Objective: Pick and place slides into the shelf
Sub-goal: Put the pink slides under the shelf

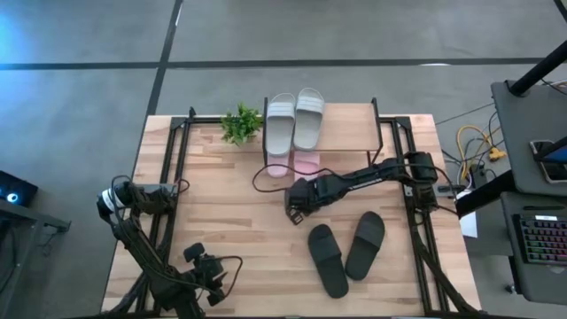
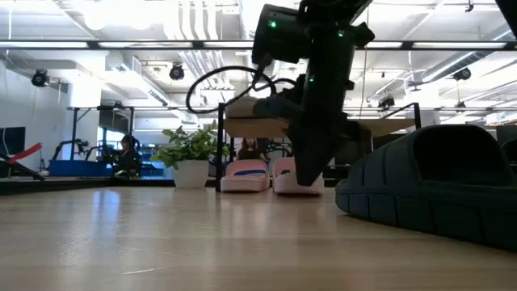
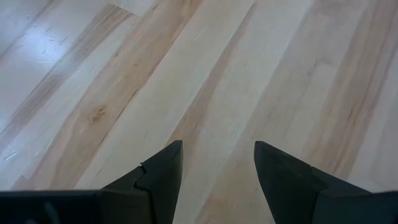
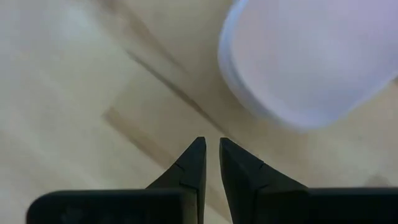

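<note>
The grey-green pair (image 1: pixel 295 120) lies on the shelf's top board (image 1: pixel 350 128). The pink pair (image 1: pixel 293 165) sits under that board on the table, and its heel ends also show in the low view (image 2: pixel 246 175). The black pair (image 1: pixel 345 250) lies soles down on the table, nearer than the shelf. My right gripper (image 1: pixel 295 211) (image 4: pixel 212 142) is shut and hangs over bare wood just in front of the pink slides, one rounded pink end (image 4: pixel 311 62) a little beyond its tips. My left gripper (image 1: pixel 213 283) (image 3: pixel 217 146) is open over bare table near the near-left corner.
A small potted plant (image 1: pixel 241 124) stands left of the shelf. A black cable (image 1: pixel 266 177) loops from the right arm past the pink slides. One black slide (image 2: pixel 436 194) fills the low view's right side. Bare wood lies left of centre (image 1: pixel 221 204).
</note>
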